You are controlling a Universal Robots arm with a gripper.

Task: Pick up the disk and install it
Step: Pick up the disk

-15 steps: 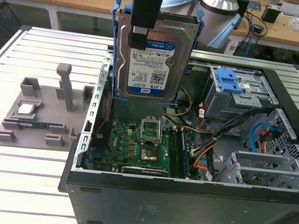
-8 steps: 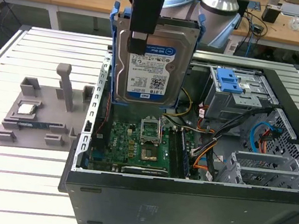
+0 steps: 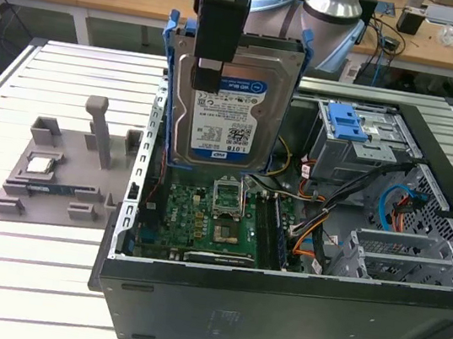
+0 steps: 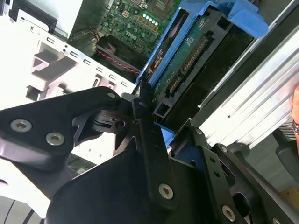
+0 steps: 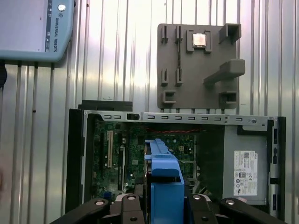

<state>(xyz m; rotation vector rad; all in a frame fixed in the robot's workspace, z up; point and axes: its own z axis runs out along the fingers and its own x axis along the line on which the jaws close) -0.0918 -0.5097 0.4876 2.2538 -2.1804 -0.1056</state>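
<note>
Gripper [image 4: 148, 105] fingers are clamping the disk [image 3: 228, 110] upright.
Disk is hanging above the open computer case [image 3: 274, 305]; in the exterior view, a gray tray [image 3: 44, 189] is sitting at its 9 o'clock.

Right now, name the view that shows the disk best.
The exterior view: the disk shows its labelled face, held upright by the gripper above the computer case. The second wrist view shows its connector edge and blue rail; the first wrist view sees its blue carrier end-on.
</note>
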